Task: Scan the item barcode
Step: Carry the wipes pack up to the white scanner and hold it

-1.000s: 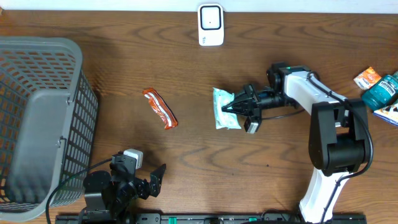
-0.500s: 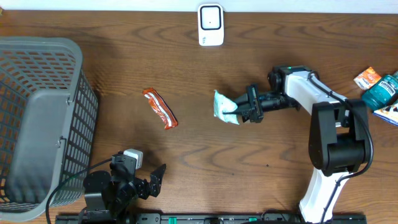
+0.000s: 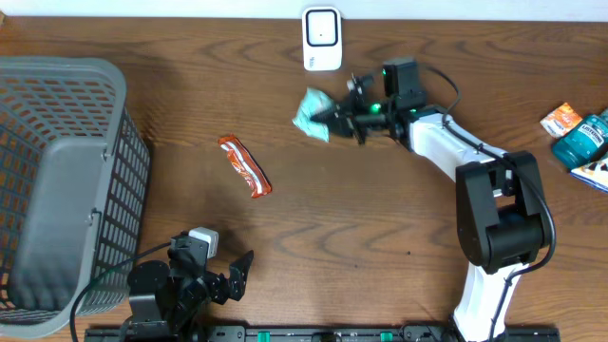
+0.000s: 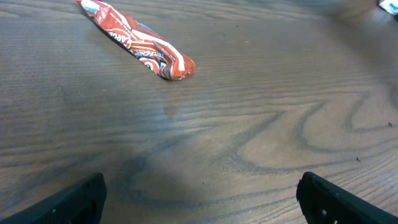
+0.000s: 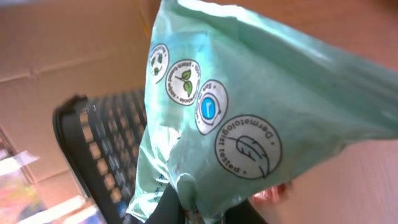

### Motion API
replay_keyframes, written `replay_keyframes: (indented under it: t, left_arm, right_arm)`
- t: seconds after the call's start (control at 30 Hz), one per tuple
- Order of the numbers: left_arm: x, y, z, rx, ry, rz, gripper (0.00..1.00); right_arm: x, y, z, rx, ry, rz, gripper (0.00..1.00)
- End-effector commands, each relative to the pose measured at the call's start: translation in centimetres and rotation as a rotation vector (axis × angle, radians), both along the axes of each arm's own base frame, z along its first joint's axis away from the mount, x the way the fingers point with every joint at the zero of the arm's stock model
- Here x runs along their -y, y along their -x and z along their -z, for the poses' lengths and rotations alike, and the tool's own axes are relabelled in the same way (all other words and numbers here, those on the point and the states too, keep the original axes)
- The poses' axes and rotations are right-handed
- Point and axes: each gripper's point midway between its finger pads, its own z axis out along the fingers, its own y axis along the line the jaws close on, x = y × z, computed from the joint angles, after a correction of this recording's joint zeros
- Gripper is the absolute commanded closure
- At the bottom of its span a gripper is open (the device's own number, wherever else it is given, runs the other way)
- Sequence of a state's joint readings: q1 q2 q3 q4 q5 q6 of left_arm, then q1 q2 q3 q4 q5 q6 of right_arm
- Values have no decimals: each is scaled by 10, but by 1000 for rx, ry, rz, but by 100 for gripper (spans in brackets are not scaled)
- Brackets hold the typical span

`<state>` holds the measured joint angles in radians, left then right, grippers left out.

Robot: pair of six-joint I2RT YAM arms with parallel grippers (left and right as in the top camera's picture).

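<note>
the right gripper [image 3: 334,115] is clamped on a pale green packet [image 3: 309,112], holding it up near the white scanner [image 3: 322,38] at the table's far edge. the left gripper [image 3: 231,274] sits at the near edge with its jaws wide apart, an orange snack wrapper [image 3: 245,165] lying ahead of it.

The overhead camera is looking straight down over the whole tabletop [image 3: 380,237]. The left wrist camera is sitting low, facing across it toward the red wrapper [image 4: 137,40], which overhead is also showing. The right wrist camera is viewing the green packet [image 5: 249,124] at close range.
</note>
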<state>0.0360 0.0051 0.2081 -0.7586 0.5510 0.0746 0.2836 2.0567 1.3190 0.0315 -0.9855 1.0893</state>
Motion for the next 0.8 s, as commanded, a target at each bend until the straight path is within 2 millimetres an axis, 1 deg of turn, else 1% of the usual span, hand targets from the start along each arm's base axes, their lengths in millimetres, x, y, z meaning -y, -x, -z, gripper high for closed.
replay_keyframes:
  t: [0.0,0.07,0.1,0.2,0.3,0.4,0.5,0.57,0.63,0.67,0.7,0.77]
  left_arm:
    - [0,0,-1,1,2,-3,2]
    - [0,0,-1,1,2,-3,2]
    - [0,0,-1,1,2,-3,2]
    - [0,0,-1,1,2,-3,2]
    - [0,0,-1,1,2,-3,2]
    - [0,0,-1,1,2,-3,2]
    - [0,0,-1,1,2,-3,2]
    - [0,0,-1,1,2,-3,2]
    - [0,0,-1,1,2,-3,2]
    - [0,0,-1,1,2,-3,2]
    - [0,0,-1,1,3,-2,2]
    - [0,0,-1,1,2,-3,2]
  right_arm:
    - [4,-37,-12,141,80,169,98]
    - [12,-49,-9,162,119,244,97]
    - [16,-55,-8,166,138,282,99]
    - [25,-73,-3,208,183,375,99]
    - [26,-89,-8,268,180,418,99]
    - [21,-106,-21,309,159,426,99]
    - [16,-124,-23,316,157,430,99]
    - [11,-140,-22,326,153,434,99]
    - [6,-153,-20,323,142,433,99]
    - [3,-161,-15,303,139,434,99]
    - [0,-164,-13,299,140,430,99]
    - [-8,-172,-2,278,150,420,99]
